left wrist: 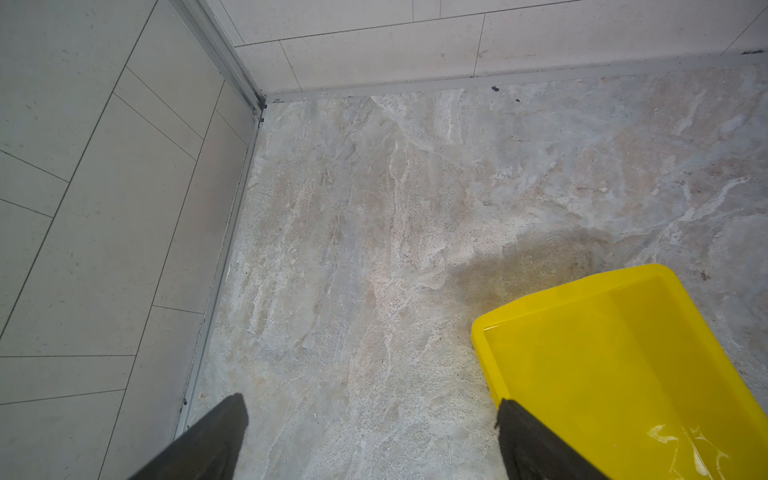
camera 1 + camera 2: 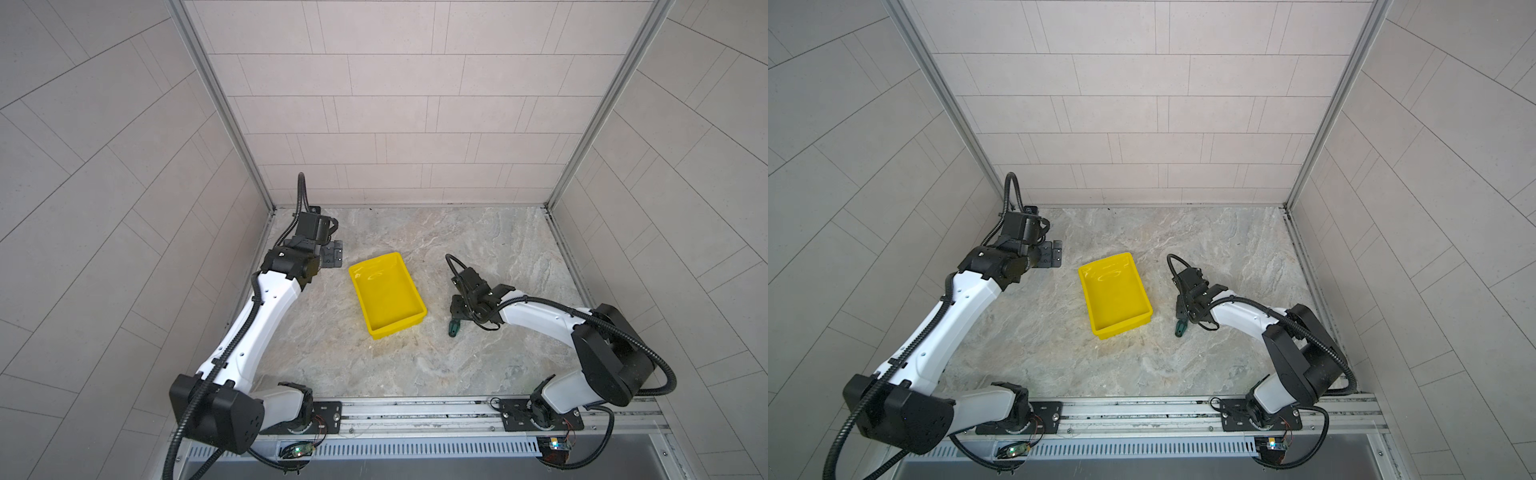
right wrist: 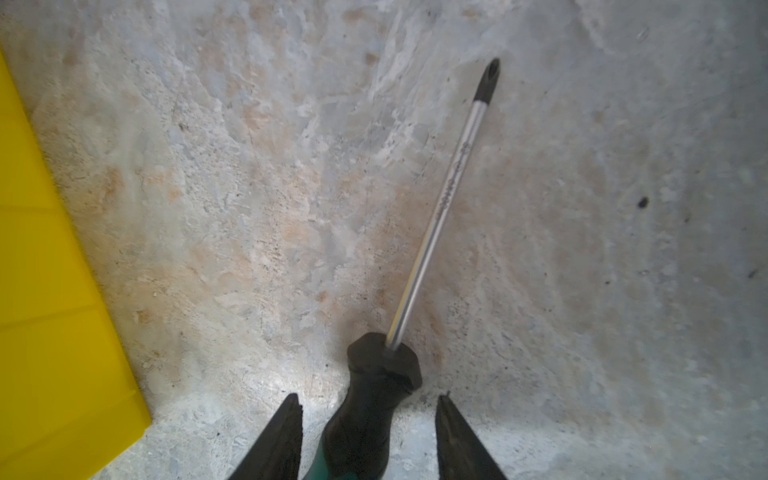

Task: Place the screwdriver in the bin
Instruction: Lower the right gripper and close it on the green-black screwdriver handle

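The screwdriver (image 3: 440,208) lies on the stone table right of the bin, its thin metal shaft pointing away from my right wrist camera. Its green and black handle end (image 2: 453,328) sticks out from under the gripper in both top views. My right gripper (image 3: 368,398) is down at the table and open, one finger on each side of the black handle with a gap on both sides. The yellow bin (image 2: 386,295) sits mid-table with nothing in it. Near the back left corner, beside the bin's far end, my left gripper (image 1: 372,402) is open with nothing between its fingers.
Tiled walls with metal corner posts (image 2: 224,112) close the table at the back and on both sides. A metal rail (image 2: 415,411) with both arm bases runs along the front. The bin's long side (image 3: 41,291) stands close to the right gripper.
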Robot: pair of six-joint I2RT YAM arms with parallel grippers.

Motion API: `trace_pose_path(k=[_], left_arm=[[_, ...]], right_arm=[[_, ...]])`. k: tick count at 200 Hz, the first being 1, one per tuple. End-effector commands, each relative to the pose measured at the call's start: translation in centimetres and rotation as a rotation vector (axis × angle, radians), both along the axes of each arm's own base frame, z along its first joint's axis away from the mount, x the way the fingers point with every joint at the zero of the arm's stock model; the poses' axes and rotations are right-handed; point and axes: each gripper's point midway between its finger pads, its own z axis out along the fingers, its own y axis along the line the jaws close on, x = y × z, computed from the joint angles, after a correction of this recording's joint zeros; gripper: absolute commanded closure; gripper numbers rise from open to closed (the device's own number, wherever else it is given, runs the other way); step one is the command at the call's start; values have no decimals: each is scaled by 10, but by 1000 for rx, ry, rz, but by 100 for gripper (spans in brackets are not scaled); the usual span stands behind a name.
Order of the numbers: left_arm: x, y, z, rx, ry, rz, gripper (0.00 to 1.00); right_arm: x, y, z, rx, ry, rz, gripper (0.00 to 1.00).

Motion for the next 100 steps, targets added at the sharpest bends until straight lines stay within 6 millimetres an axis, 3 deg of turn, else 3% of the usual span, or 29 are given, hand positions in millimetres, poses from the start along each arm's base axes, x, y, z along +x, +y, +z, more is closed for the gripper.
trace_pose_path(k=[1,100], left_arm=[[-5,5,0,36,3,15,0],[-5,3,-2,58,10,7,0]], right_arm=[[-4,-3,-9,-19,25,-22,54],[2,4,-17,-34,50,7,62]])
